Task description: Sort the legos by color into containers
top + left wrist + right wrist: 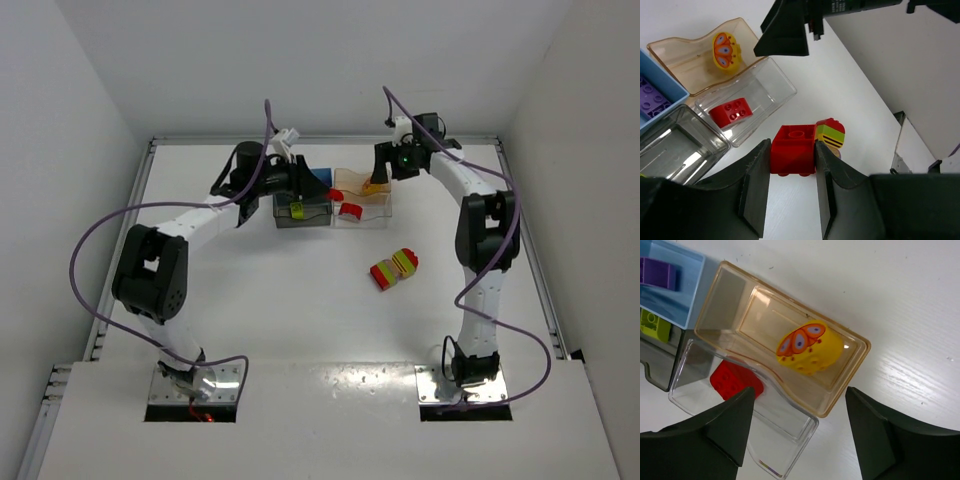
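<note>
Left gripper (791,156): we saw its two fingers clamped on a red brick (793,144), one finger on each side of it.
Held red brick: it sat studs down between the fingers, lifted off the table (300,320) close to the bin block.
Right gripper (800,395): we found its jaws standing apart with nothing between them, hanging over the peach bin (765,315).
Peach bin: it held one yellow brick (810,347) with an orange butterfly print.
Clear bin (790,440): we counted one loose red brick (735,382) inside, next to the peach bin.
Blue bin (685,290): a purple brick (657,272) lay in it.
Dark grey bin (660,370): we saw a lime green brick (654,325) in it.
Unsorted clump (393,268): red, yellow and lime pieces stuck together lay on the table, apart from the bins on the right arm's side.
</note>
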